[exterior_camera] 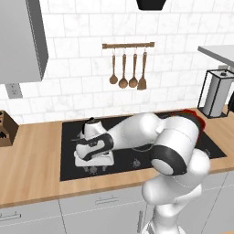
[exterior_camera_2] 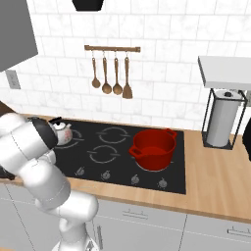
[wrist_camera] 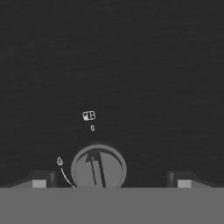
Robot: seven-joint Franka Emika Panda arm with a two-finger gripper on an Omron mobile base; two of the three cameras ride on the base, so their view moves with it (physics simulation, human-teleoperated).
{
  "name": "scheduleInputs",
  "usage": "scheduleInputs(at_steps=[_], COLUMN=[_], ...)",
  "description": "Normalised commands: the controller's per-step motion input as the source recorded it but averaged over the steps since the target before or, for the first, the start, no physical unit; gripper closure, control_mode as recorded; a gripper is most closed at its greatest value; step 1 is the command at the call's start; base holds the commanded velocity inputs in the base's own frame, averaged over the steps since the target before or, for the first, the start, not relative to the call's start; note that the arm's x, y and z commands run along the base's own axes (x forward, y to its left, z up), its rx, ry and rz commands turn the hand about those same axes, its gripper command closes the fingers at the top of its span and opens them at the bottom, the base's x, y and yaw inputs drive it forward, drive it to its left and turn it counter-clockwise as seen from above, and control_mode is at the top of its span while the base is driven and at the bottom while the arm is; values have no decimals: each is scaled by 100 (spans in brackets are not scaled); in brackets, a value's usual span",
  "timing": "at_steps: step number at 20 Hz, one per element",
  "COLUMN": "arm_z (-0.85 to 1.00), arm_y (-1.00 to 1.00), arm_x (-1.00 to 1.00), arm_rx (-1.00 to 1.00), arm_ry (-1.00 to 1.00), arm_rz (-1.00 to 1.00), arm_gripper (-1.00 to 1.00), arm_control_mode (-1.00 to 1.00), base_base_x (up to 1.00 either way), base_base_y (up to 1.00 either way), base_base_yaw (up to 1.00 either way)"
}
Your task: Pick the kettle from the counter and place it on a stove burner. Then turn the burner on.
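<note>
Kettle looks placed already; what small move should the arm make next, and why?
Probably lower and close on the knob: the kettle already sits on the cooktop, and the open gripper hangs over the knob, fingertips either side.

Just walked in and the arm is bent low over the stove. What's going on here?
The kettle already sits on the cooktop, at its back left, well away from the red pot. The robot's hand is open, holds nothing and hangs right over a stove knob at the cooktop's front edge, the knob sitting between its fingertips. It looks set to grip that knob and turn the burner on.
</note>
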Motion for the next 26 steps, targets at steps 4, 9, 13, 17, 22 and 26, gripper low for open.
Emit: scheduleInputs(at_steps=[4, 9, 13, 17, 22, 26], arm_z=[-24, -26, -23, -16, 0, 0], arm_y=[0, 0, 0, 0, 0, -15], arm_x=[3, 0, 0, 0, 0, -1], arm_rx=[0, 0, 0, 0, 0, 0], arm_ry=[0, 0, 0, 0, 0, 0], arm_rz=[-1, 0, 0, 0, 0, 0], arm_gripper=[-100, 100, 100, 100, 100, 100], arm_control_mode=[-100, -100, -100, -100, -100, -100], base_base_x=[0, 0, 0, 0, 0, 0], base_base_y=[0, 0, 0, 0, 0, 0], base_base_yaw=[0, 0, 0, 0, 0, 0])
